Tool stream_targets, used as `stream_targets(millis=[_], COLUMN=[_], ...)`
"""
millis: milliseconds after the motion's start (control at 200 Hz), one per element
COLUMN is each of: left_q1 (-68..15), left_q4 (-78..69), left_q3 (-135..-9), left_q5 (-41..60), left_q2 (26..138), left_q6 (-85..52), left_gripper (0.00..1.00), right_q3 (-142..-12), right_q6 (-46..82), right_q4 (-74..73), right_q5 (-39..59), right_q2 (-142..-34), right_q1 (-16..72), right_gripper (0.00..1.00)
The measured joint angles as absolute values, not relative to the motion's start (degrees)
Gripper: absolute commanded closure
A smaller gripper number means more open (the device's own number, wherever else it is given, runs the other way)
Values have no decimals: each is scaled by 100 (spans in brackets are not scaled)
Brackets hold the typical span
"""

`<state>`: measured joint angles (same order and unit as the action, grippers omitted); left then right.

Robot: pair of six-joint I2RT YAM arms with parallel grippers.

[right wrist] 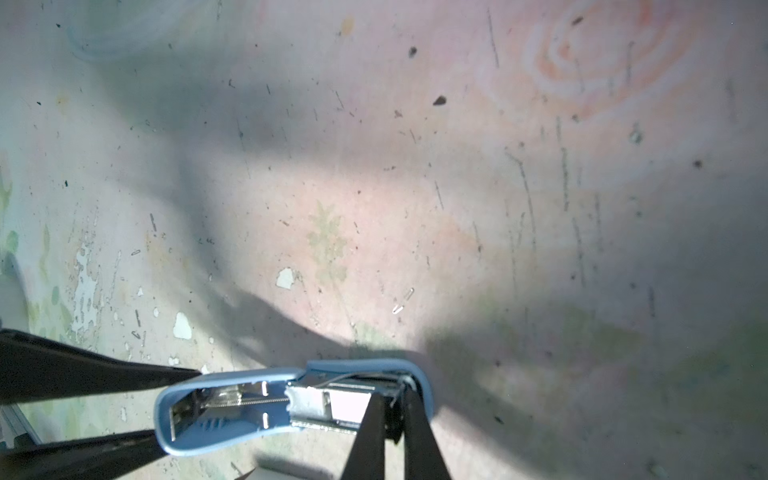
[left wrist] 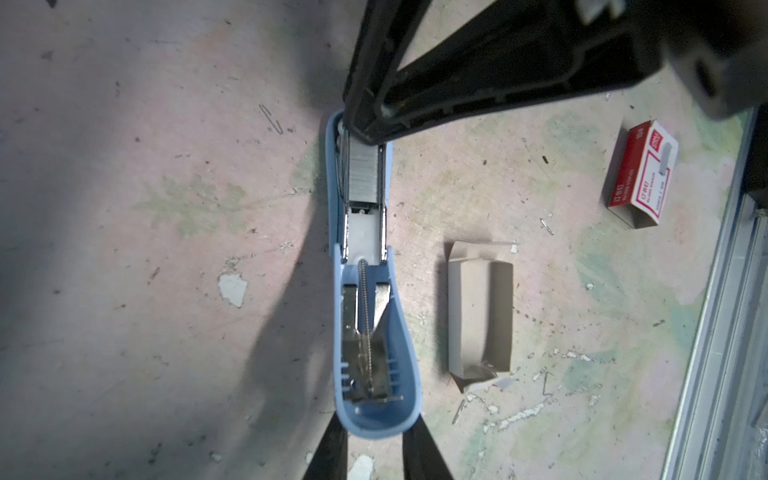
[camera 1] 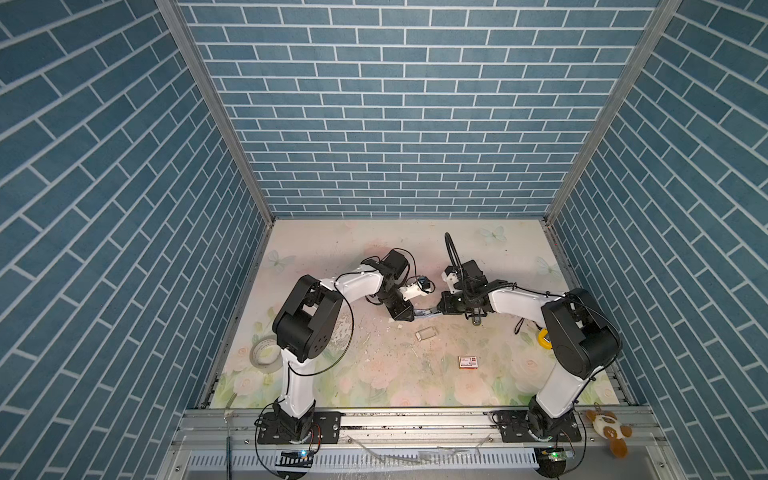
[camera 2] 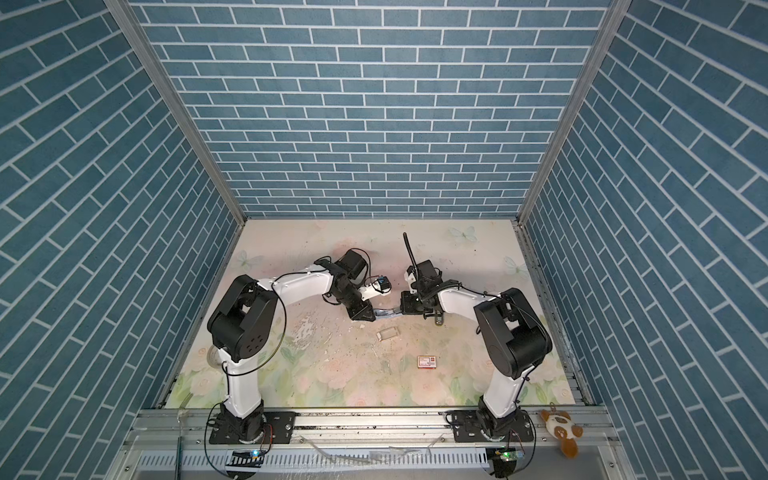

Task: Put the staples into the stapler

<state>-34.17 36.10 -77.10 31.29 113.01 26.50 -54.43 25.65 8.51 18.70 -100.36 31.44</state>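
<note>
Two end effectors: both work on one stapler [left wrist: 405, 353] [camera 1: 426, 312] [camera 2: 386, 312] near the middle of the bench [camera 1: 374, 374].
stapler: pale blue and hinged wide open. It lies lengthwise between the two arms, with the cover's inside, the spring and the metal magazine all exposed.
left end effector [left wrist: 376, 424]: clenched on the stapler, one finger on each side of the rounded end of the blue cover. The right wrist view shows the same fingers [right wrist: 124, 376] on that end.
right end effector [right wrist: 395, 392]: fingers almost together, tips down on the magazine at the end away from the hinge. Cannot tell whether anything is pinched between them.
staples [left wrist: 365, 174]: one silver-grey strip lying in the magazine channel between its shiny side walls. One end is hidden under the right fingertips, and the white pusher block [left wrist: 363, 232] sits just behind the other.
tray [left wrist: 478, 307]: pale cardboard, on the bench just beside the stapler, apart from it.
box [left wrist: 642, 174]: red and white, printed, on the bench beyond the tray and well apart from the stapler.
loose staples [right wrist: 409, 294]: a few single ones scattered on the worn bench surface.
height: cannot tell whether the stapler rests on the bench or is held clear of it.
</note>
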Motion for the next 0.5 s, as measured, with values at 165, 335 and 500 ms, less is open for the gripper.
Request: stream_targets(millis=[165,335,500], left_q1=[-3439,-3444,-3444], left_q4=[3564,3483,3385], left_q3=[-7710,-7710,-7710], left_q5=[3118,3122,3131], left_q2=[11301,11301,11301], left_q6=[2567,2469,2408], left_gripper=[74,74,76], right_q3=[-5443,-5457,-5457], right_q6=[2565,2565,2567], right_q4=[851,847,827], right_q5=[1870,1868,1879], right_q2=[-10038,-10047,-10053], right_q1=[3142,3122,3105], right_gripper=[89,89,89])
